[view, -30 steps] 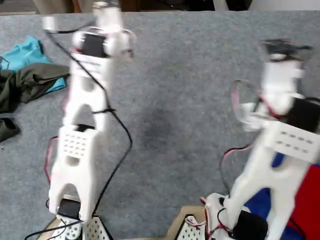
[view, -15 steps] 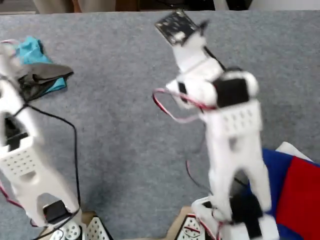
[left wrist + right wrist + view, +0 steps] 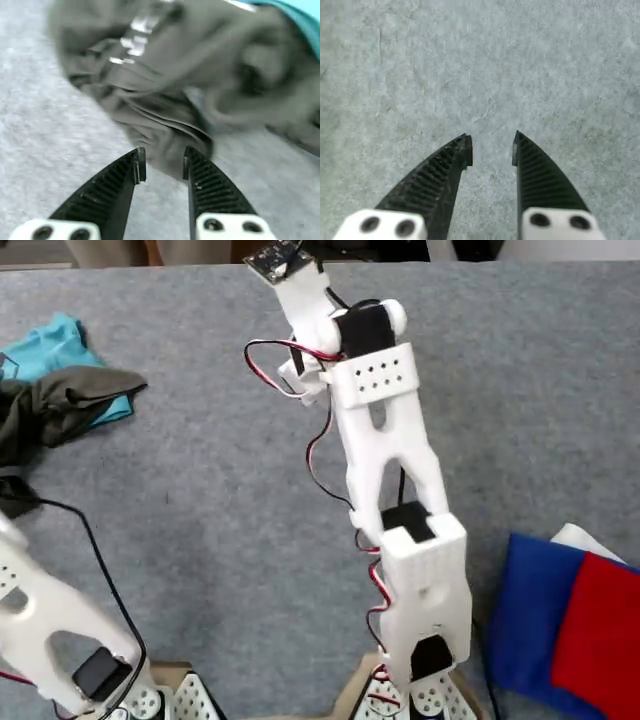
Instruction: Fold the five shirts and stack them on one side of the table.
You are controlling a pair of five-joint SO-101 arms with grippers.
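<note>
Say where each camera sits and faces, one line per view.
High view: fixed overhead, looking down over the table; left arm and right arm show.
Left wrist view: on the left arm, facing the dark shirt past the open left gripper.
Right wrist view: on the right arm, facing bare table past the open right gripper.
Shared: high and left wrist views both show the dark shirt.

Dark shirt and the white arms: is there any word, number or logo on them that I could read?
No text can be read.
On the dark shirt: pale marks of a print, too blurred to read.
On the white arm over the table's middle: no lettering to be made out.
</note>
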